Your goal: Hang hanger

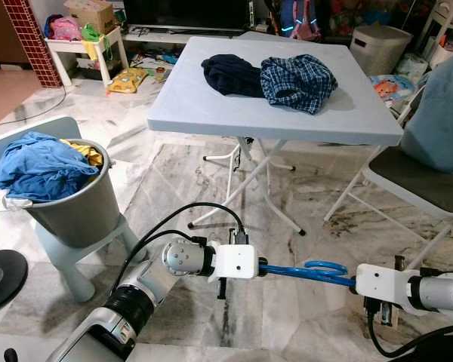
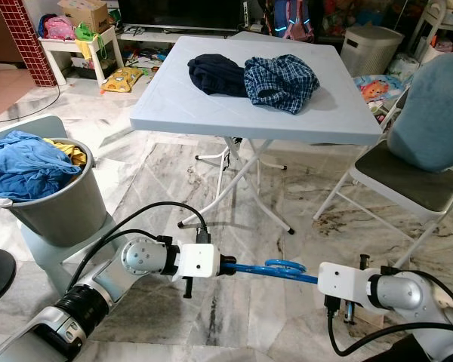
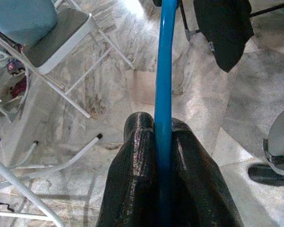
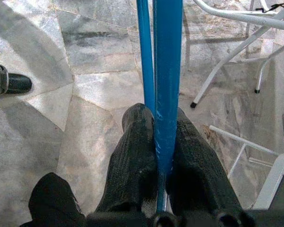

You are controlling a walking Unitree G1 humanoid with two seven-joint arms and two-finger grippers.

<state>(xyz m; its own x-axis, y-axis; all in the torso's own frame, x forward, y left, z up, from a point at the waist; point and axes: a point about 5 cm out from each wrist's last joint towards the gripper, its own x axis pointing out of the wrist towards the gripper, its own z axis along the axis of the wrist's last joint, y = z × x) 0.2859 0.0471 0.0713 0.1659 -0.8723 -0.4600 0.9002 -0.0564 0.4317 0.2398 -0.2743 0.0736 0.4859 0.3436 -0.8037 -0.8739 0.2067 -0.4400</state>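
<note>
- Now you hold the blue hanger [image 1: 309, 271] low over the marble floor [image 1: 287, 188], between your two arms, in front of the folding table [image 1: 211, 113].
- Your left gripper [image 3: 163, 137] has its jaws pressed together on one end of the hanger; the blue bar runs straight out between the black fingers [image 3: 137, 161].
- Your right gripper [image 4: 163, 127] pinches the other end; its jaws are closed on the thick blue bar, and a thinner blue bar passes just beside it.
- On the table lie a dark garment [image 1: 230, 74] and a checked shirt [image 1: 298, 81], touching each other.
- At your left, a grey bucket [image 1: 68, 207] holds blue clothes [image 1: 38, 170].
- At your right stands a folding chair [image 1: 415, 181] with a blue-grey cloth [image 1: 442, 113] on its back.
</note>
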